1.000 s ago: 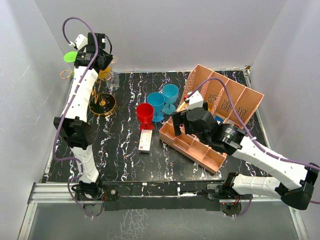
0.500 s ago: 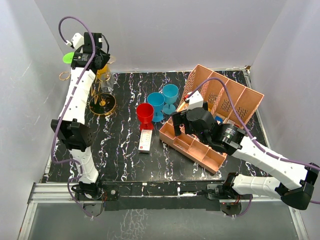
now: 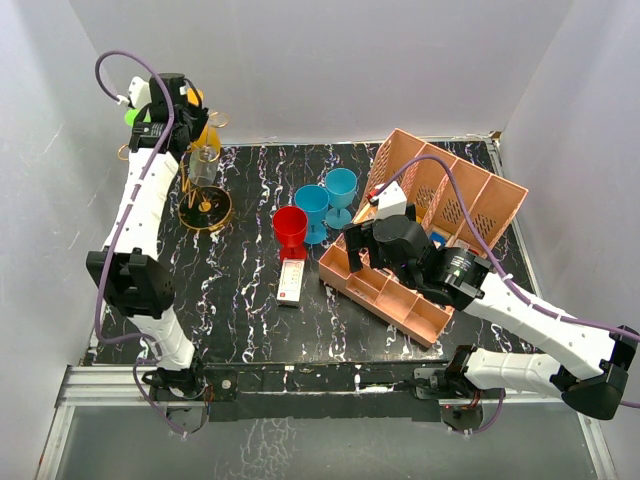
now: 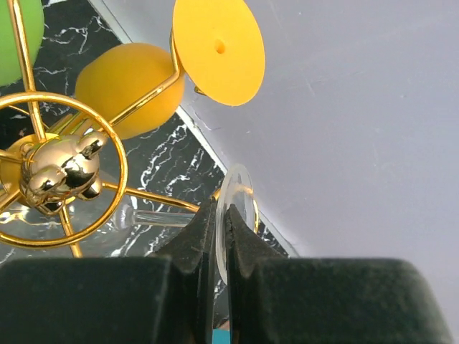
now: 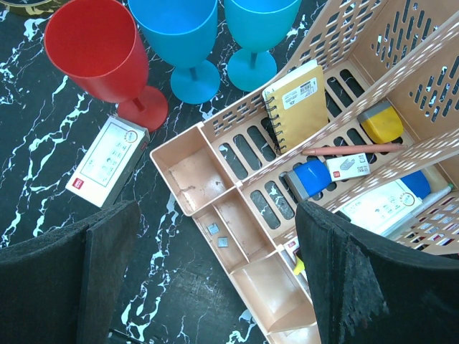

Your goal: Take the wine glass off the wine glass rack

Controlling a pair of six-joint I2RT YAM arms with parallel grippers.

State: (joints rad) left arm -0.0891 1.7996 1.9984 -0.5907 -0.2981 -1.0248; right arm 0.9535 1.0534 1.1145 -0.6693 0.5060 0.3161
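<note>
Step in hand: grasp made, lift-off not yet done. Left pincer (image 4: 221,240) clenched on foot rim of clear glass (image 4: 240,193), up at far-left corner of worktop (image 3: 250,300). Glass hung on wire arm of rack (image 4: 63,168), stem alongside arm, near yellow glass (image 4: 129,79). Right pincer (image 5: 215,244) spread wide, idle above organizer (image 5: 237,154). Next, likely: draw foot outward along arm till stem clears loop end, keep off yellow glass, then lower away
</note>
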